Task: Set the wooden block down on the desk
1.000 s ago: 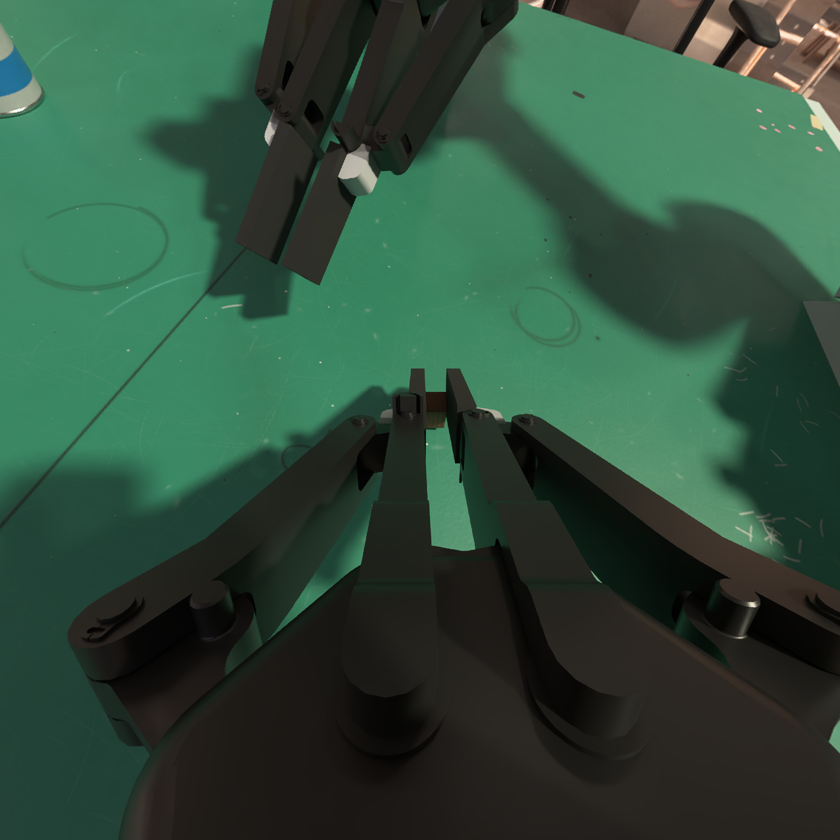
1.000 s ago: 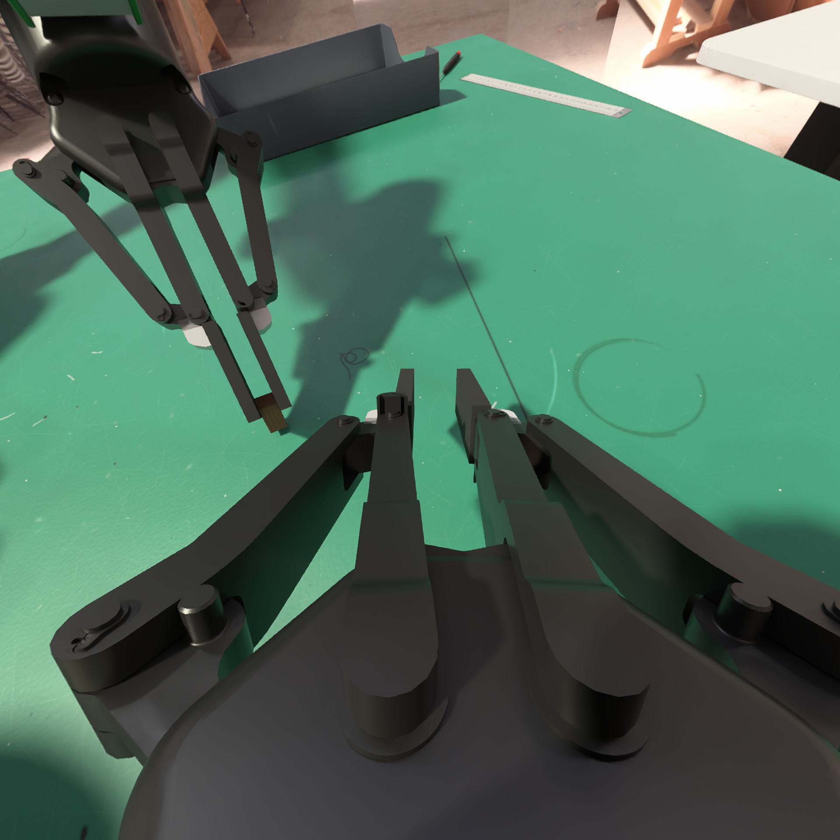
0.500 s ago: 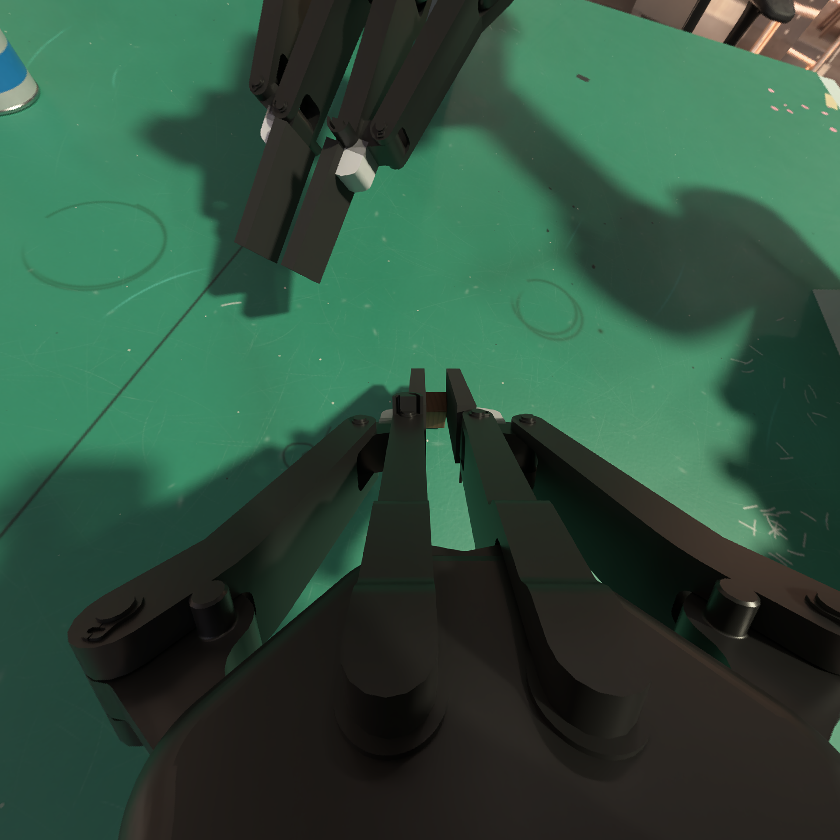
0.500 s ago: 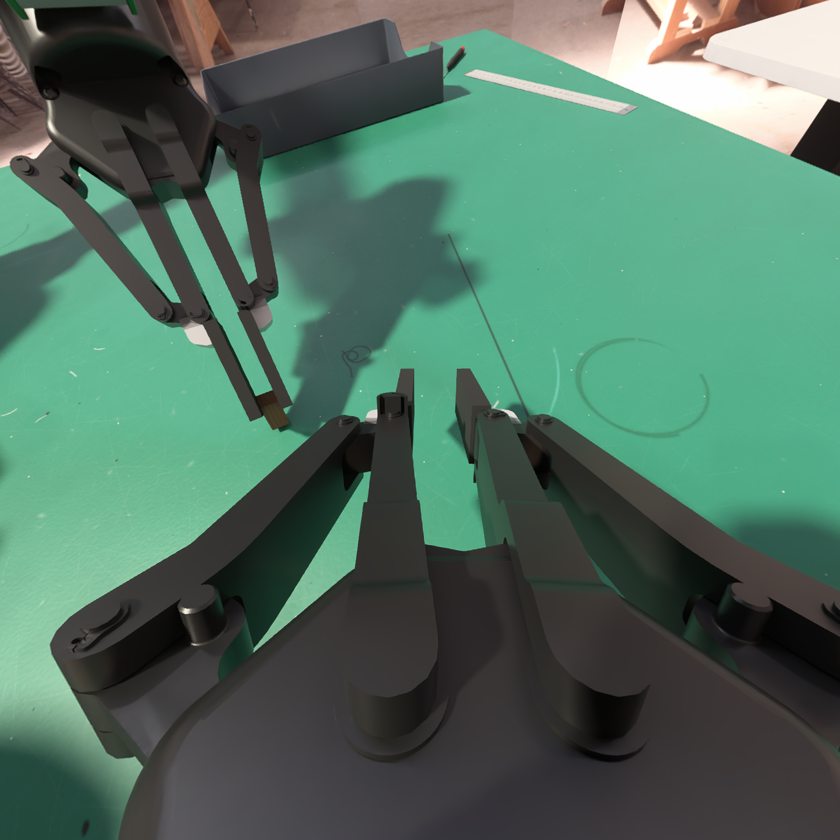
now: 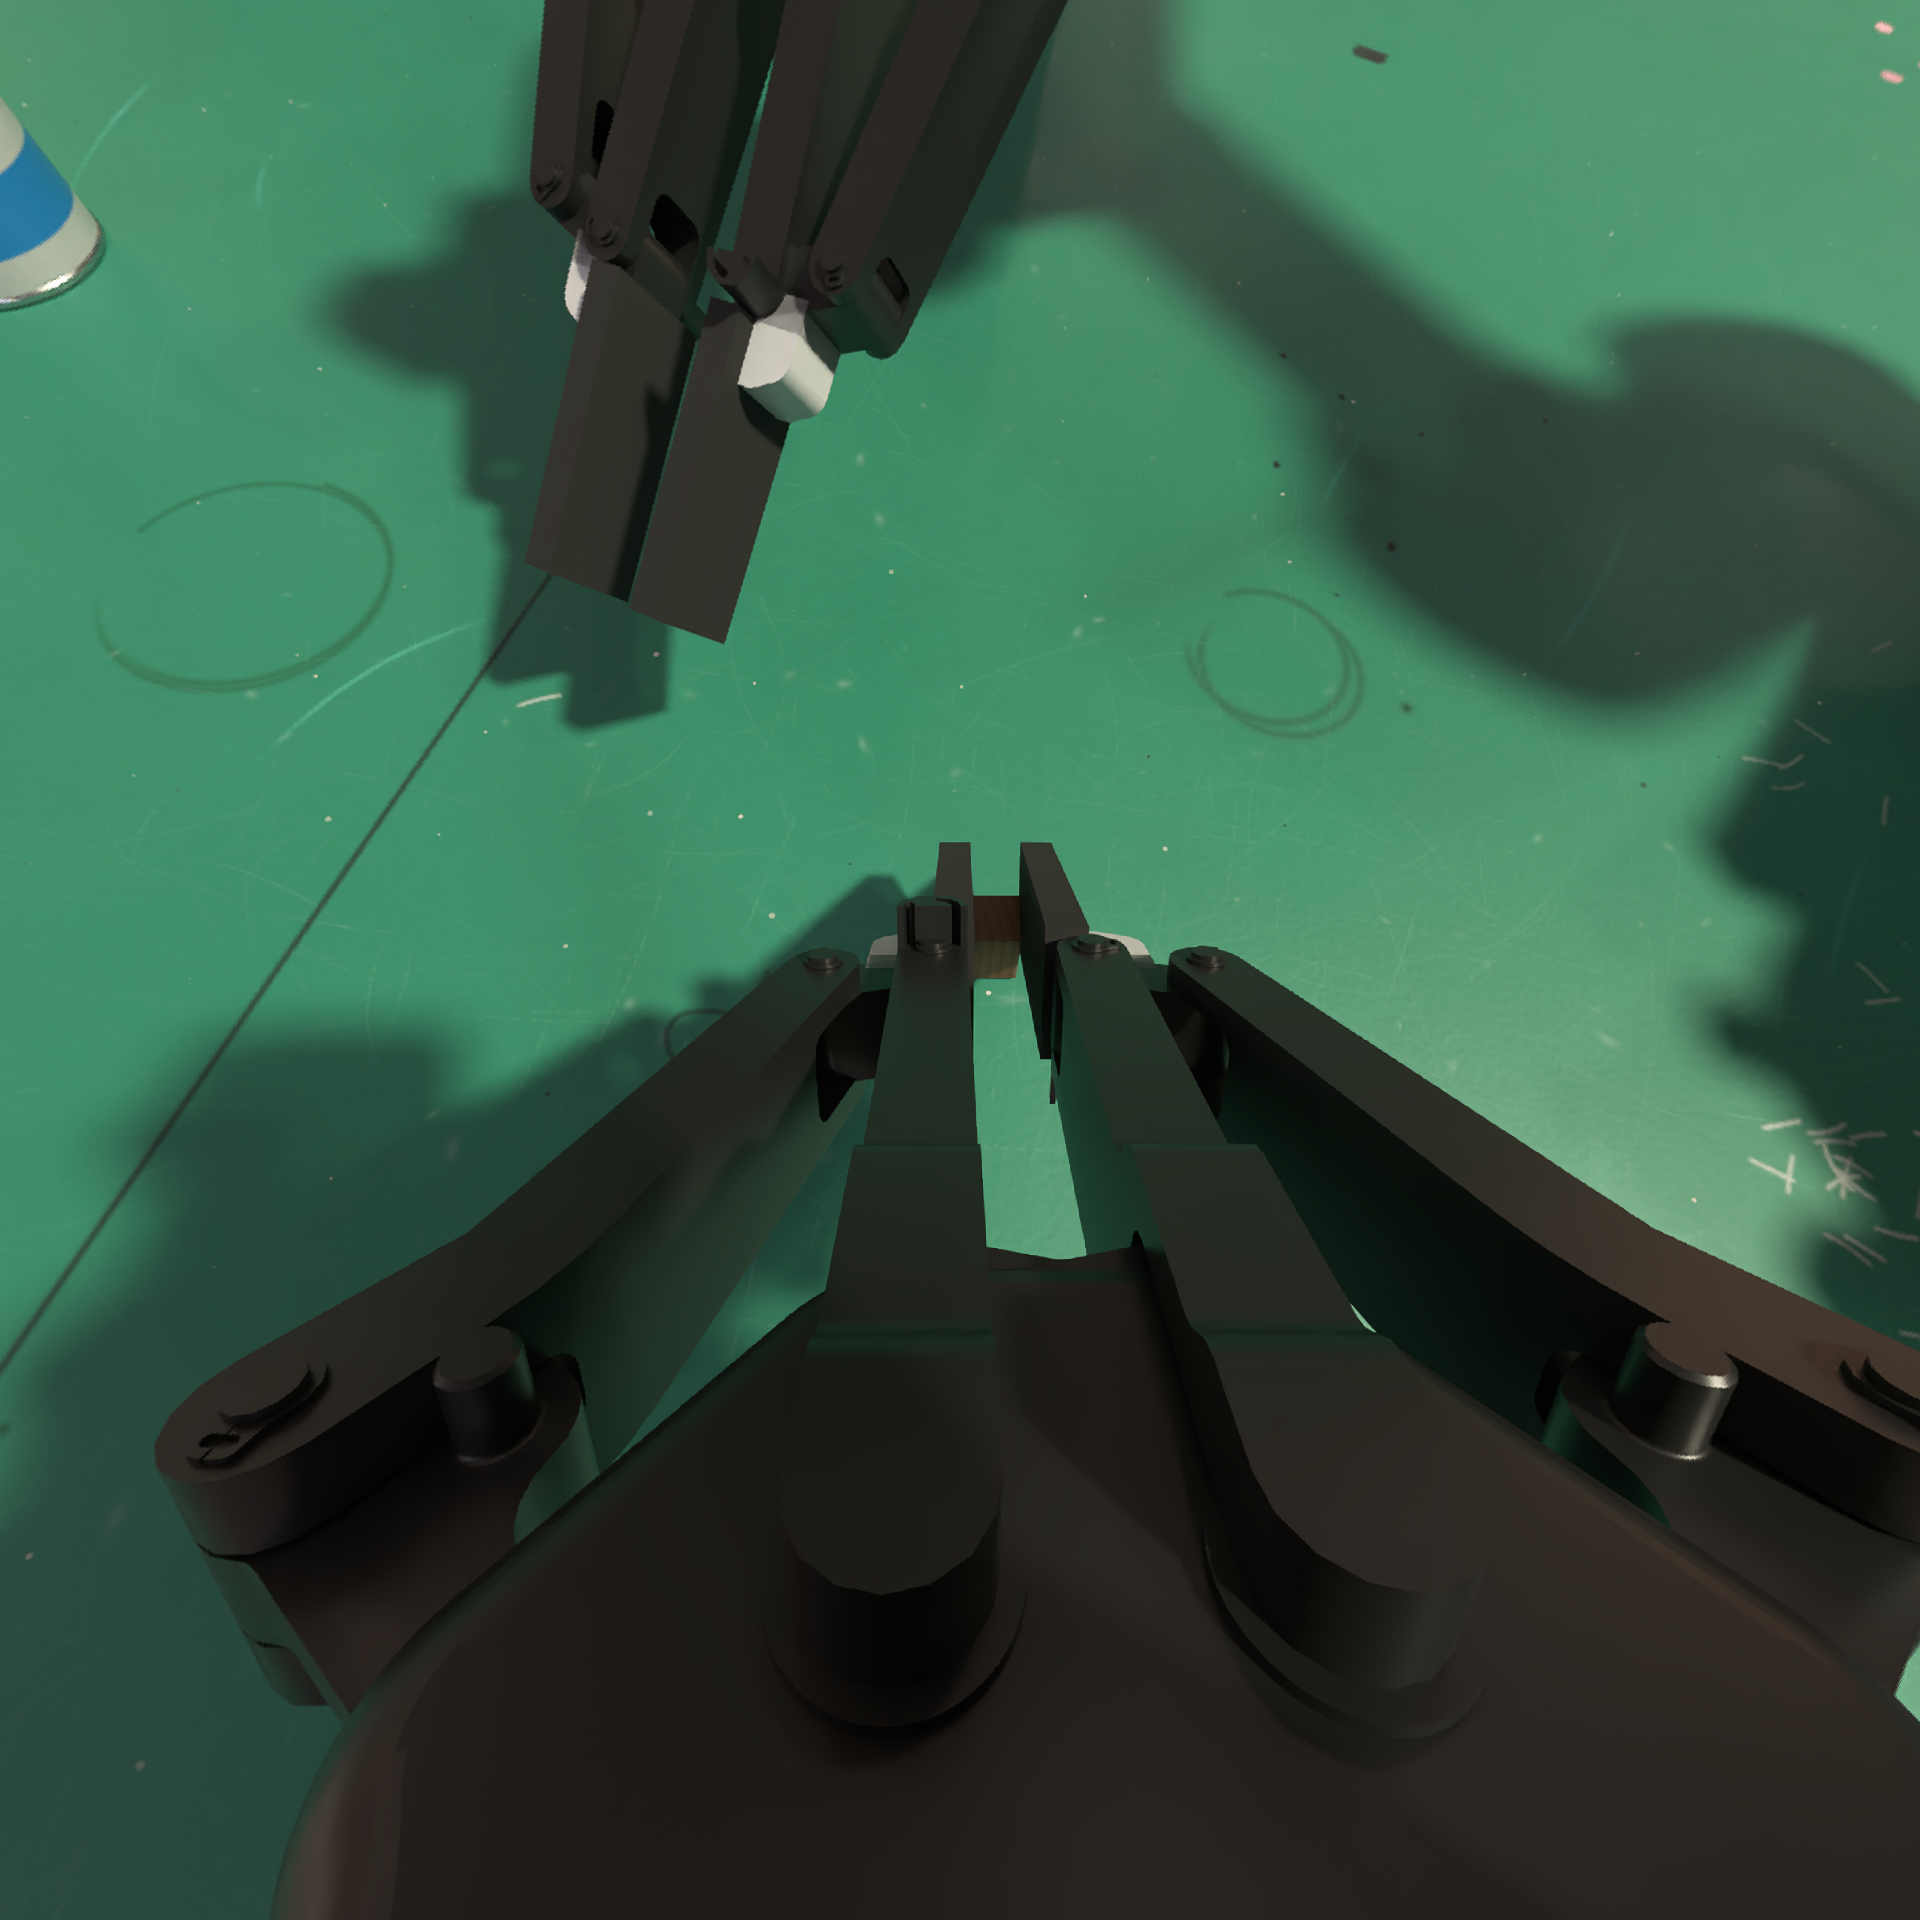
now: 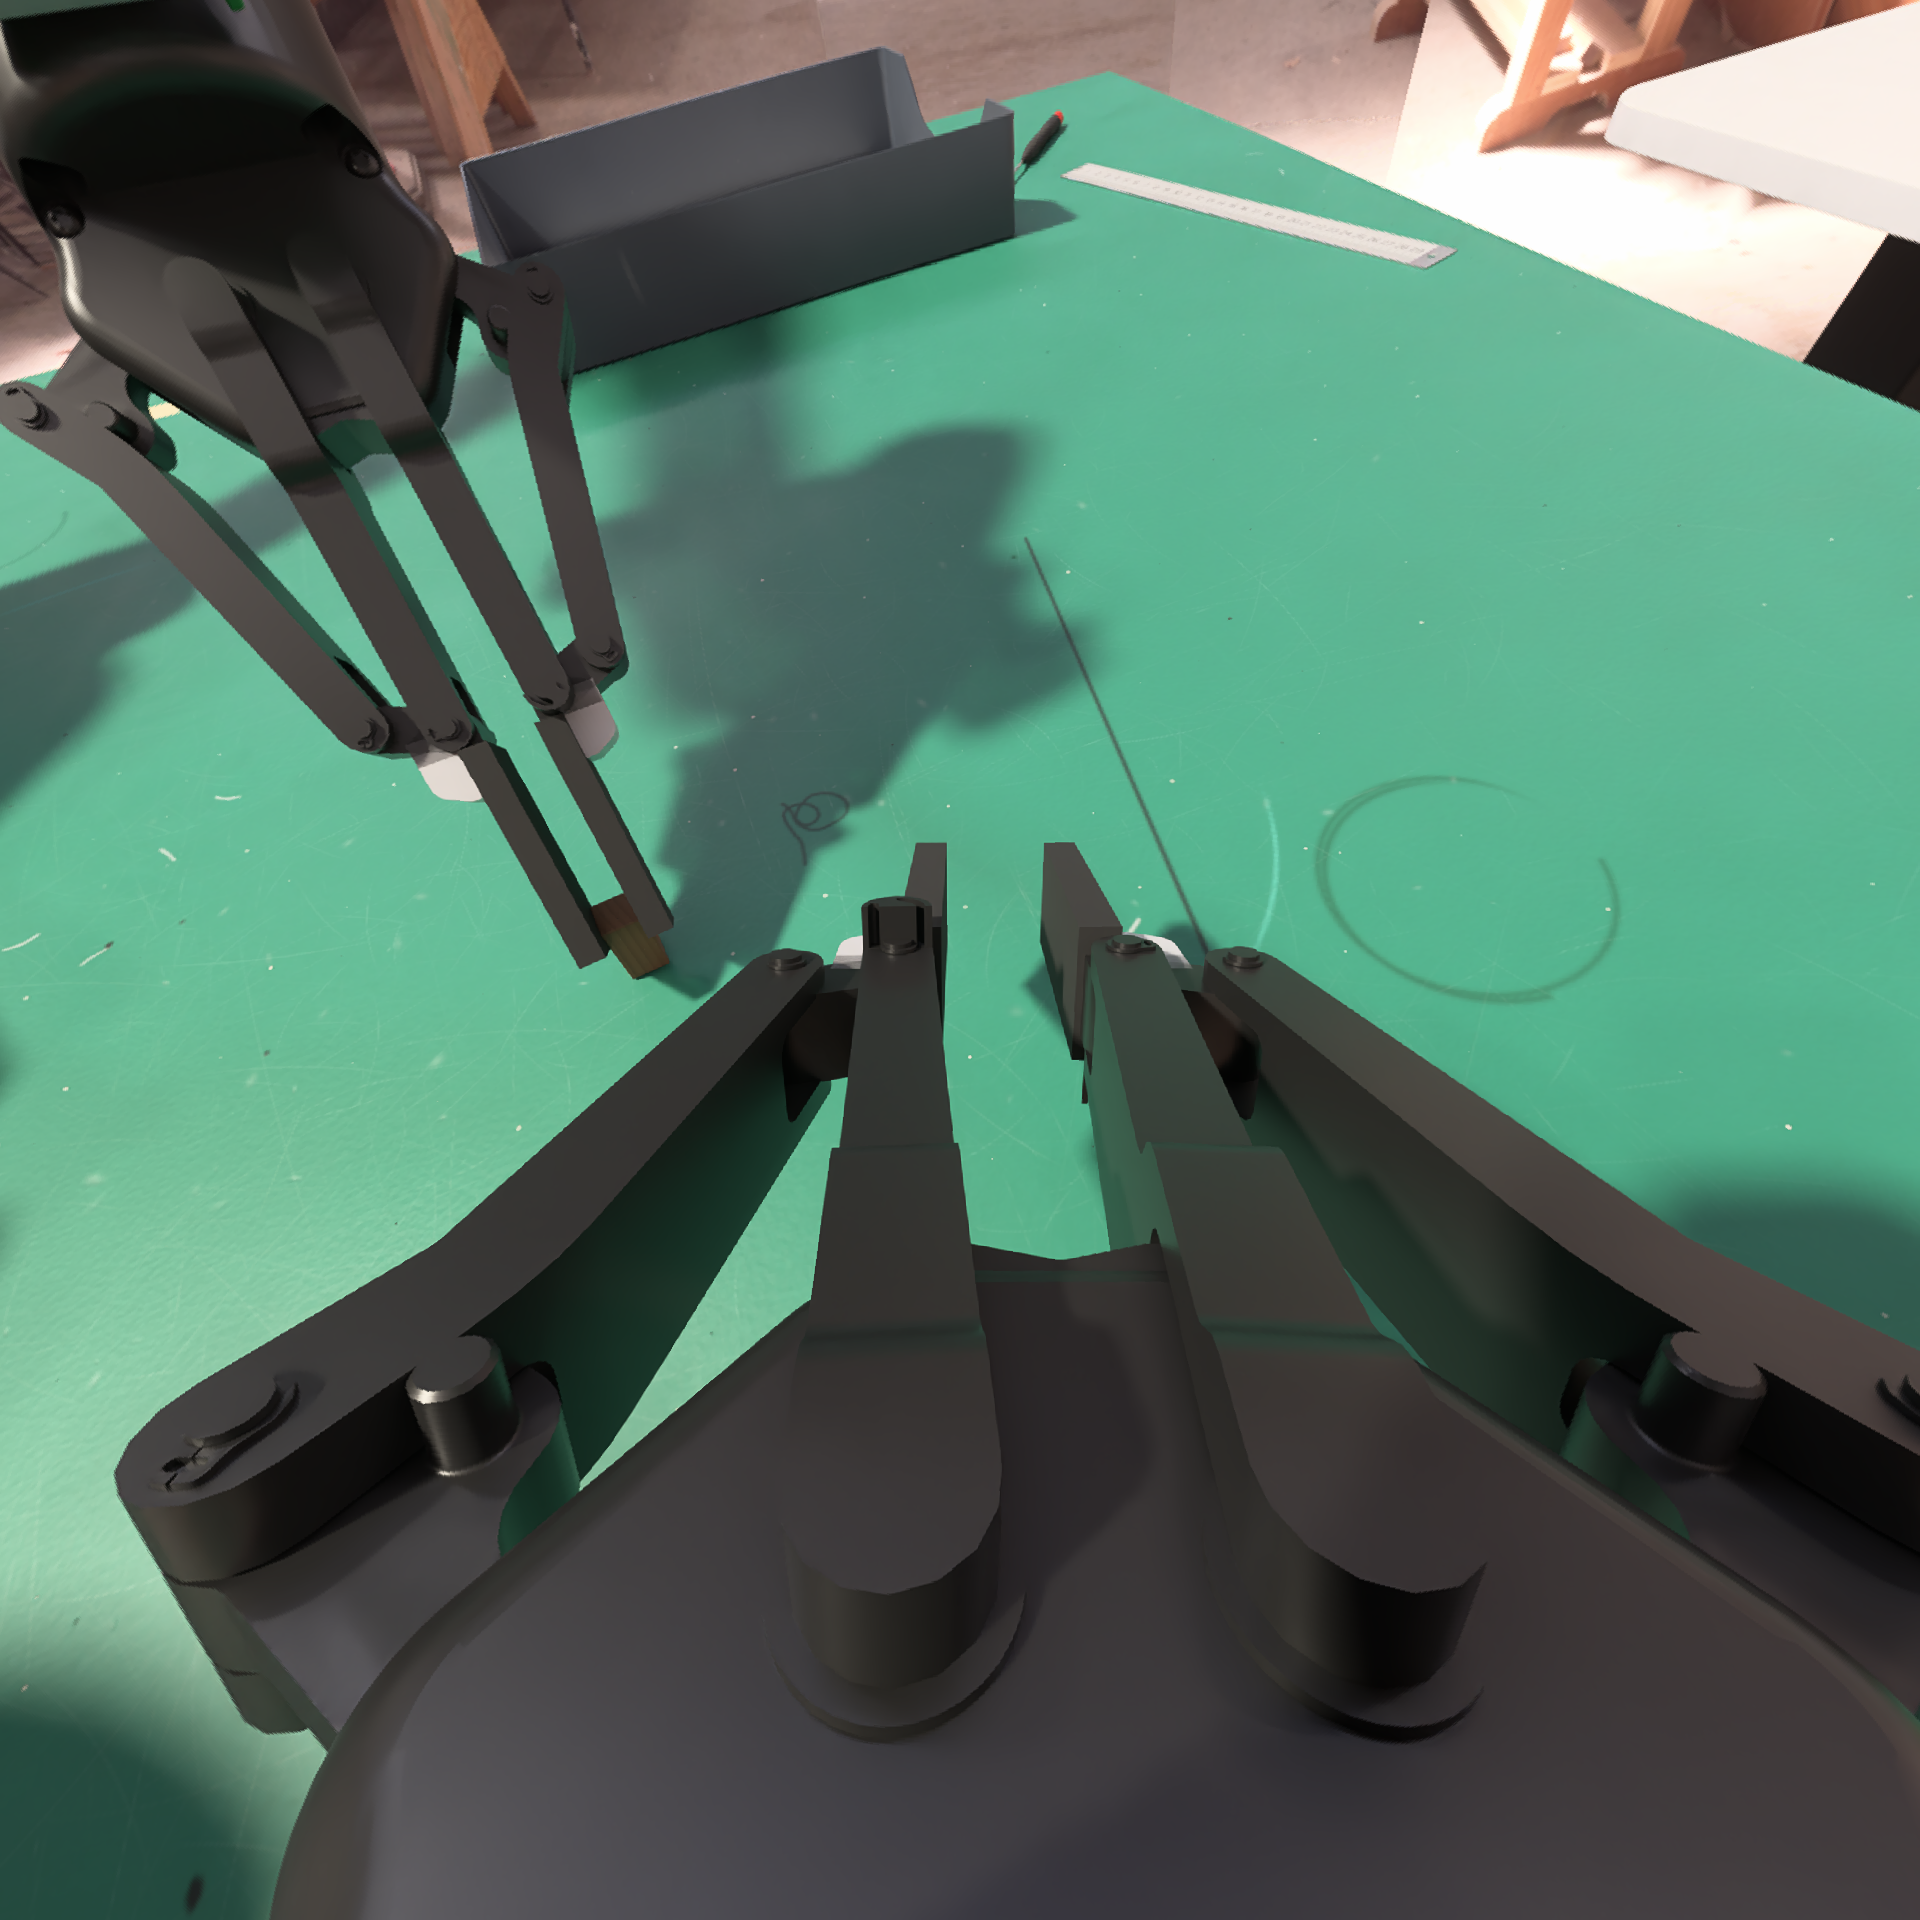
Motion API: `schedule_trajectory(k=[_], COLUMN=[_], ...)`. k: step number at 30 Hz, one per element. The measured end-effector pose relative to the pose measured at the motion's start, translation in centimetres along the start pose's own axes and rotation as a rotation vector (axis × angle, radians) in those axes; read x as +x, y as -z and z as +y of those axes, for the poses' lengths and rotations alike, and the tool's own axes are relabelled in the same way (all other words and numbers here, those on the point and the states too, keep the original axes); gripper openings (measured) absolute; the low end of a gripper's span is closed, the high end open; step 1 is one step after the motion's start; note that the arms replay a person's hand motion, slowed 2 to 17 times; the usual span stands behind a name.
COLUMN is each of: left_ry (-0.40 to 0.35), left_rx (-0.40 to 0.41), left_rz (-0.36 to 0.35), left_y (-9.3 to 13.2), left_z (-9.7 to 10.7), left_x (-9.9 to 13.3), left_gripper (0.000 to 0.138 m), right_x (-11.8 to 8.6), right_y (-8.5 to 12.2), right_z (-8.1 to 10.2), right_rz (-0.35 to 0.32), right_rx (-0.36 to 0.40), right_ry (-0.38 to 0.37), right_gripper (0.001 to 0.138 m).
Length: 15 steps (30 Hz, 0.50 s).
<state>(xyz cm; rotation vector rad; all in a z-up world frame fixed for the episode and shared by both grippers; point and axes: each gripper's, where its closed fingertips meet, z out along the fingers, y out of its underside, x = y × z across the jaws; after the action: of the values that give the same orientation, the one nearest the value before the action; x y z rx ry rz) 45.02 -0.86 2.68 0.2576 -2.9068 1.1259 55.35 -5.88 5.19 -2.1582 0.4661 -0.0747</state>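
A small tan wooden block [image 6: 634, 938] sits pinched between dark fingertips, its lower corner seemingly touching the green desk [image 6: 1351, 540], at nine o'clock.

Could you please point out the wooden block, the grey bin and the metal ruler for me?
wooden block [image 6: 636, 935]: right wrist view, on its lit face between the left gripper's fingertips.
grey bin [image 6: 790, 249]: right wrist view, on its near outer wall.
metal ruler [image 6: 1257, 213]: right wrist view, on the middle of its strip.

The left hand [image 5: 995, 883] points steeply down, fingers pinched narrowly together (tips parallel). The right hand [image 6: 992, 883] hangs near it, fingers a small gap apart, gripping nothing.
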Motion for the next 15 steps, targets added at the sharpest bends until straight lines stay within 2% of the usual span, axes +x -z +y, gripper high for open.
schedule_trajectory(k=[15], left_ry=[-0.092], left_rx=[-0.064], left_rz=[-0.078], left_y=[0.12], left_z=[0.18], left_x=[-0.14], left_gripper=[0.013], right_x=[0.03], right_y=[0.08], right_z=[-0.07], right_rz=[0.001], right_rx=[0.004], right_ry=[-0.001], right_gripper=[0.025])
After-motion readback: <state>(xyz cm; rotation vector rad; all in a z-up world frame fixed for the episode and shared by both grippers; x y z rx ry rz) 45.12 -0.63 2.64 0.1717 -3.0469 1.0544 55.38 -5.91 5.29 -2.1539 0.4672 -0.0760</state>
